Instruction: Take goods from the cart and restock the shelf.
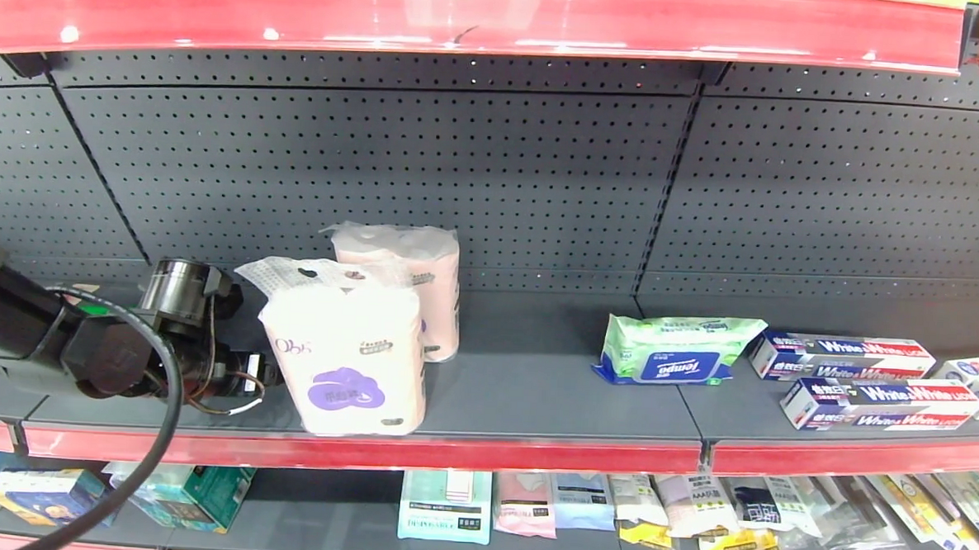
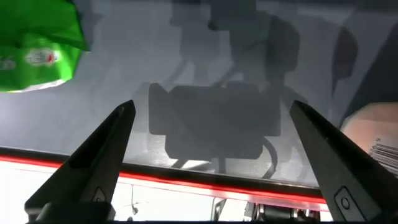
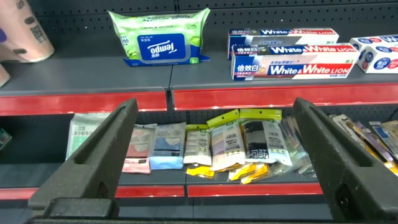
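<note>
Two packs of toilet rolls stand on the grey middle shelf (image 1: 534,393). The front pack (image 1: 350,351) is white with a purple label and sits near the red front edge. The pink pack (image 1: 415,280) stands behind it. My left arm (image 1: 123,342) lies on the shelf just left of the front pack. My left gripper (image 2: 211,162) is open over bare shelf with nothing between its fingers, and a corner of a roll pack (image 2: 373,137) shows beside it. My right gripper (image 3: 211,162) is open and holds nothing, out in front of the shelves.
A green pack of wipes (image 1: 676,357) and several toothpaste boxes (image 1: 857,382) lie on the right of the same shelf. The lower shelf holds hanging packets (image 3: 236,146) and boxes (image 1: 199,494). A green bag (image 2: 37,50) shows in the left wrist view. Bare shelf lies between the rolls and the wipes.
</note>
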Controlling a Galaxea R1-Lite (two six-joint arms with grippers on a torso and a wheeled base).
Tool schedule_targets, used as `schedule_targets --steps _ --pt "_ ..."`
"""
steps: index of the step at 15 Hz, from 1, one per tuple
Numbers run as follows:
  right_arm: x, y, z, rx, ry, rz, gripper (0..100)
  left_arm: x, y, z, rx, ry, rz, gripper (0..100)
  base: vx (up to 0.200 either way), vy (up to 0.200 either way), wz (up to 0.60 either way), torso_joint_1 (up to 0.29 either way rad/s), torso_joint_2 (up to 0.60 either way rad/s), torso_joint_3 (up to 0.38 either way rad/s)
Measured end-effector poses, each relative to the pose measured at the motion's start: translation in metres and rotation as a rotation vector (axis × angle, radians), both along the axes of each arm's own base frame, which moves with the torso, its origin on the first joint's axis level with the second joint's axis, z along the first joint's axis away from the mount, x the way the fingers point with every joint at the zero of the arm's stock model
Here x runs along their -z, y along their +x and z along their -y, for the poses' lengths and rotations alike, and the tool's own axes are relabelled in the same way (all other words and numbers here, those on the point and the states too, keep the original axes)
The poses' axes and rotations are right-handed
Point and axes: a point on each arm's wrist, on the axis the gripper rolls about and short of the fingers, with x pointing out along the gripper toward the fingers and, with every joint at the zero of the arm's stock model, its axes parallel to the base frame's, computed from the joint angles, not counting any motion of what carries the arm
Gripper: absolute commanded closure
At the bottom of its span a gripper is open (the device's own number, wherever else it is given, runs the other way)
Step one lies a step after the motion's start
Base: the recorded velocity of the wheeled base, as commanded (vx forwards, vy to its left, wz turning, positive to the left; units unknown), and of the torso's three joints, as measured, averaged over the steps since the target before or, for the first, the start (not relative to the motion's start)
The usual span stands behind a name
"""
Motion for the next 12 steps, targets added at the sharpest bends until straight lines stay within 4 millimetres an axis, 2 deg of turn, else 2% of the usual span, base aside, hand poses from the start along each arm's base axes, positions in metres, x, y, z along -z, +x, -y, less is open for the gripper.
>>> schedule_targets --steps 12 --pt "0.0 0.0 0.0 -0.001 0.0 0.0 0 0.002 0.004 0.018 0.049 0.005 0.002 0 0.0 0.0 0.0 0.0 0.0 0.0"
